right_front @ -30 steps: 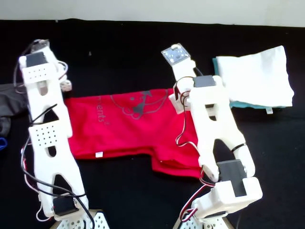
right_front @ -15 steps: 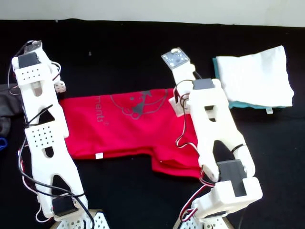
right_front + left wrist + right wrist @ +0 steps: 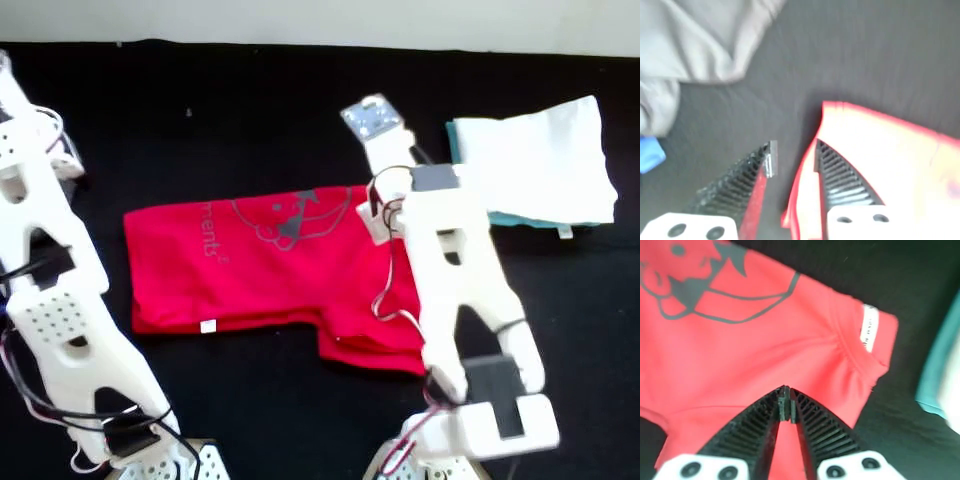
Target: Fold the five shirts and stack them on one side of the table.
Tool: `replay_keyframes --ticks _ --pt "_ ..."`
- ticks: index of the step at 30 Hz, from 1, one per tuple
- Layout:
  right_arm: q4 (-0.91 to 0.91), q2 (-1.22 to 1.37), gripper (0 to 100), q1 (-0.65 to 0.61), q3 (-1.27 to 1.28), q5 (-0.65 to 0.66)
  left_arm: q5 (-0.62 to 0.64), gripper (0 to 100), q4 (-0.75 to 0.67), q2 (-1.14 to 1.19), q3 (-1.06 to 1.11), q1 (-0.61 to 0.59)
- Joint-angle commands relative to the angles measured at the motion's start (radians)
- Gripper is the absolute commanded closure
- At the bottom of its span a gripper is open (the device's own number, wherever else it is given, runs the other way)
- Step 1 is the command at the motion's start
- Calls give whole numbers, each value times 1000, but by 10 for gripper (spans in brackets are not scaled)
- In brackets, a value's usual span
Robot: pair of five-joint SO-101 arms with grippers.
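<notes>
At the far left, beside a heap of grey cloth (image 3: pixel 690 40), the left gripper (image 3: pixel 793 147) is hanging in the air to the left of the red shirt (image 3: pixel 260 270), its fingers (image 3: pixel 840 175) partly open and nothing clamped. The red shirt is lying printed side up in the middle of the black table (image 3: pixel 250 120), partly folded lengthwise, one flap jutting toward the arms' bases. Over its collar end the right gripper (image 3: pixel 785 400) is poised with its fingers together at the tips; whether any fabric is caught between them cannot be told. Further right, a folded white shirt (image 3: pixel 535 160) is resting on a teal shirt (image 3: pixel 540 218), apparently the start of the stack. The red shirt's fold looks to be the step in hand; the next move likely calls for the left fingers to pinch the hem and carry it across toward the collar.
</notes>
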Motion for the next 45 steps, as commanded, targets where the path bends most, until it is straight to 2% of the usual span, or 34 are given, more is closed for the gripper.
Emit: replay_keyframes --ticks 1,3,6,10,17,20,23,31,37,45 --pt "41 -160 993 -12 24 -11 -60 959 6 -177 291 73" --pt "47 -222 993 -10 82 -11 -86 991 6 -255 409 94" --pt "25 -291 993 -10 203 -11 -144 985 6 -363 555 110" --pt "-76 -340 993 -10 367 -9 -181 987 0 -447 731 174" --pt "-179 -351 993 -10 521 -5 -181 987 -233 -450 967 277" --pt "-179 -351 993 -8 544 -5 -184 987 -272 -456 1090 277" --pt "-179 -351 993 -7 561 -5 -241 987 -279 -460 1196 259" --pt "-179 -351 993 -10 567 -5 -252 987 -275 -460 1248 131" --pt "-174 -355 993 -10 558 -9 -253 987 -195 -460 1251 120" --pt "-134 -584 993 -13 599 -9 -330 987 -169 -476 1242 79"
